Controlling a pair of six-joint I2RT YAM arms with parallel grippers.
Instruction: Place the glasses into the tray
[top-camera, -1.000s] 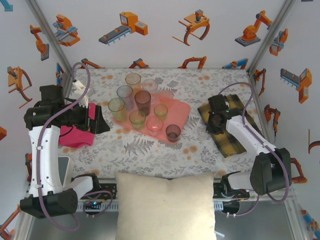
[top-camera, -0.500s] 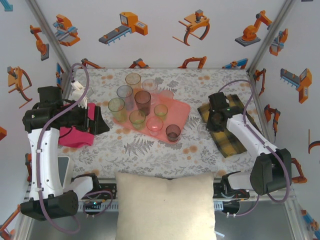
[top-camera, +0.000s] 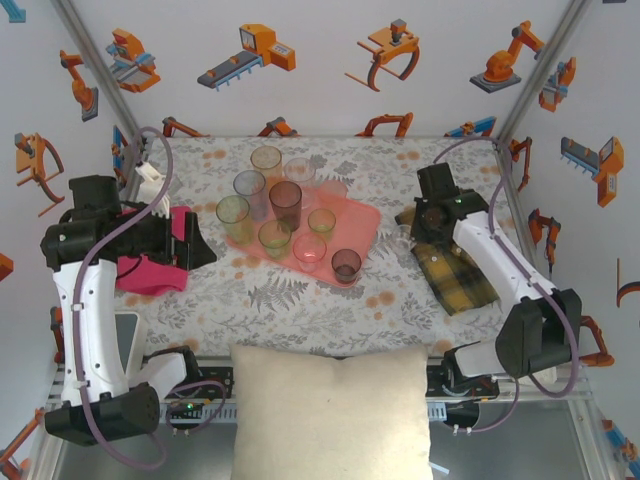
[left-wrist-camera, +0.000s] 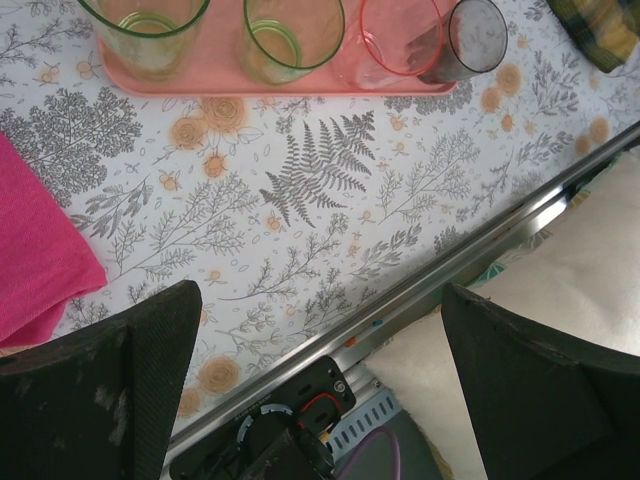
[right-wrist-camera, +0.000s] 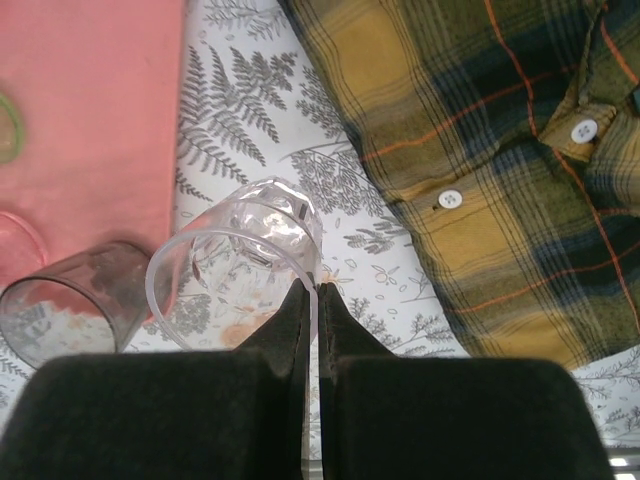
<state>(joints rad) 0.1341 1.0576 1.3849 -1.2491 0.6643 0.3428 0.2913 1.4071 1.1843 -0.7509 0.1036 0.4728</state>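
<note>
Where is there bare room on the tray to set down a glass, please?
The tray's right corner, between the yellowish glass and grey glass, is bare. Its left half is crowded with glasses.

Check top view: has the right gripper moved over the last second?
Yes. The right gripper has moved farther back on the table: it sat nearer the arm bases than the tray's right corner, and is now about level with it.
</note>
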